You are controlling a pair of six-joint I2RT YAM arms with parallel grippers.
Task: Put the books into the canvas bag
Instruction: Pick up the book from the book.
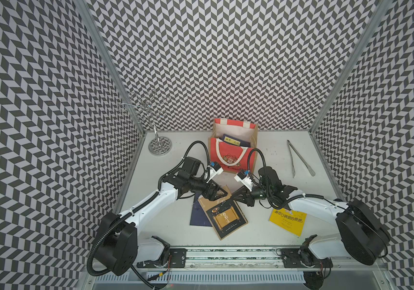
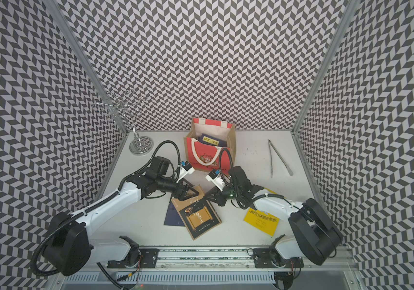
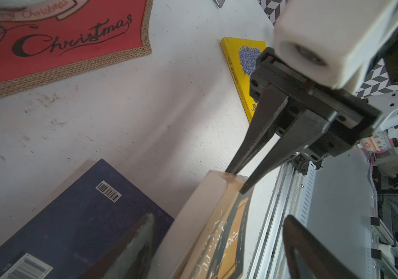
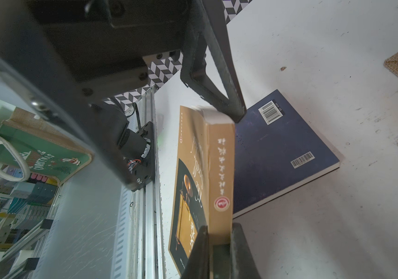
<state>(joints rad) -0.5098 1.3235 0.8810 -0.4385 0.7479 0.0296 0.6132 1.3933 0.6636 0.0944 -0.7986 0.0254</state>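
Black-and-white chevron walls [image 1: 226, 62] close three sides, joined at aluminium posts [image 1: 109, 62]. The white tabletop [image 1: 271, 155] is scuffed and evenly lit. A slotted rail [image 1: 226, 258] runs along its front edge. Beyond it, the right wrist view shows blurred shelves [image 4: 12, 212].

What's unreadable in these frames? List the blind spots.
- Count of books in the canvas bag: both top views, its front wall hides all but navy tops.
- Far part of the yellow book: top views, the right arm crosses it.
- Full extent of the navy book: the tan book is held over it.
- Whether the left gripper touches the tan book: left wrist view, fingers blurred, cropped.
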